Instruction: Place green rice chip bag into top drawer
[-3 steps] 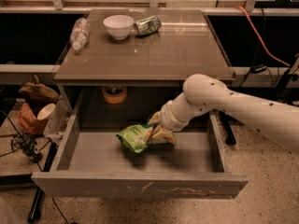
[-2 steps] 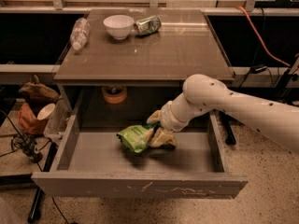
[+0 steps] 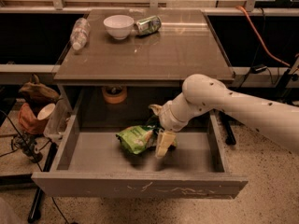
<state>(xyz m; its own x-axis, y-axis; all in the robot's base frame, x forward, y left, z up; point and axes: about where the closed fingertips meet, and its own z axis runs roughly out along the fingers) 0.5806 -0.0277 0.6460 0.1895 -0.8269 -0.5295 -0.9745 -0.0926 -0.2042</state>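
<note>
Green rice chip bag (image 3: 133, 138) (edge behind tool (image 3: 161, 144)) lies in top drawer (image 3: 140, 186).

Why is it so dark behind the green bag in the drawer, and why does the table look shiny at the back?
Camera view: the brown tabletop shades the back of the grey top drawer; the crinkly light-green rice chip bag lies on the lit floor, the gripper at its right edge. Same view: light glints off the tabletop's far end.

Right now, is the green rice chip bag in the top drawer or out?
In: the green rice chip bag lies on the top drawer floor, gripper beside it.
</note>
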